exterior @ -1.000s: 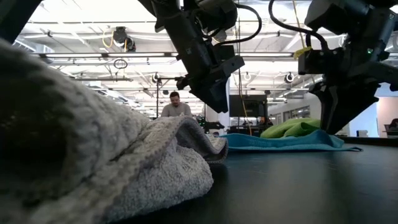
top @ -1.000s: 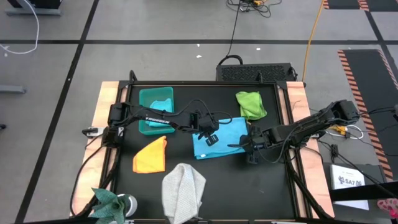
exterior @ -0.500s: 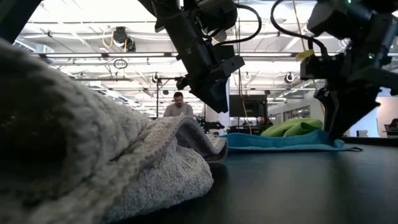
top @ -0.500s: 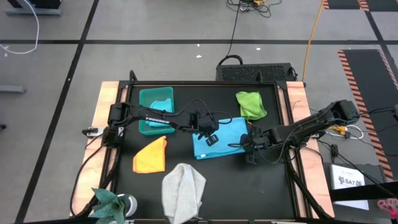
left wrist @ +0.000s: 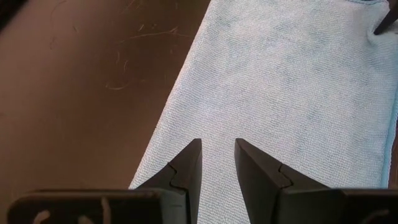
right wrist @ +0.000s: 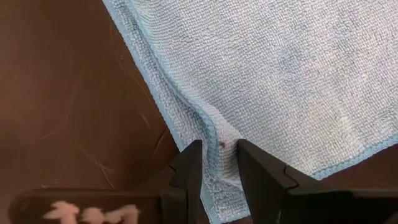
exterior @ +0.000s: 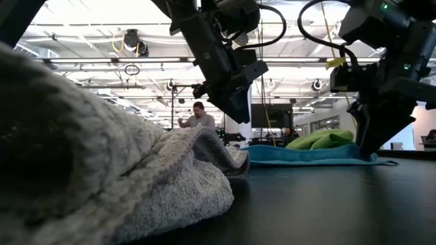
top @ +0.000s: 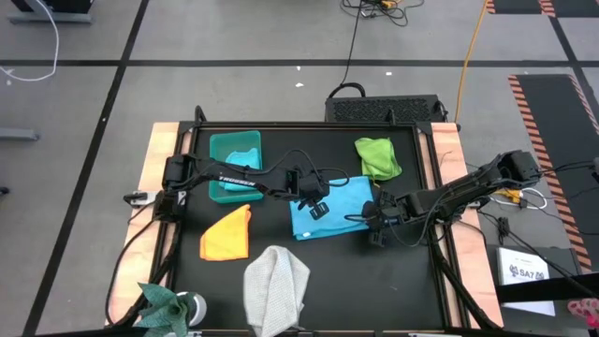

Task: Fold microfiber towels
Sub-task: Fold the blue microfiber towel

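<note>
A light blue towel point(top: 329, 208) lies spread flat at the middle of the black table. My left gripper point(left wrist: 217, 155) hovers over the towel's left part, open, with nothing between its fingers; in the low view it point(exterior: 240, 112) hangs well clear of the cloth. My right gripper point(right wrist: 219, 155) stands at the towel's near right corner point(top: 367, 225), its fingers a little apart and down on the cloth. An orange towel point(top: 226, 234), a grey towel point(top: 276, 285) and a lime green towel point(top: 377, 157) lie around it on the table. My right gripper's fingertips point(right wrist: 189, 162) rest on the light blue towel at its hemmed edge point(right wrist: 213, 127), close to the near right corner. They come slanting down from the table's right side. A small ridge of the hem rises between them. The towel lies flat on the table.
A teal bin point(top: 213, 178) with a teal cloth inside stands at the far left. A small plant point(top: 168, 304) sits at the near left corner. The grey towel fills the low view's foreground point(exterior: 102, 177). A person point(exterior: 199, 116) is in the room behind.
My right gripper has rolled a little about its own pointing line and settled slightly lower onto the towel's near right corner. The towel has stayed flat where it was.
</note>
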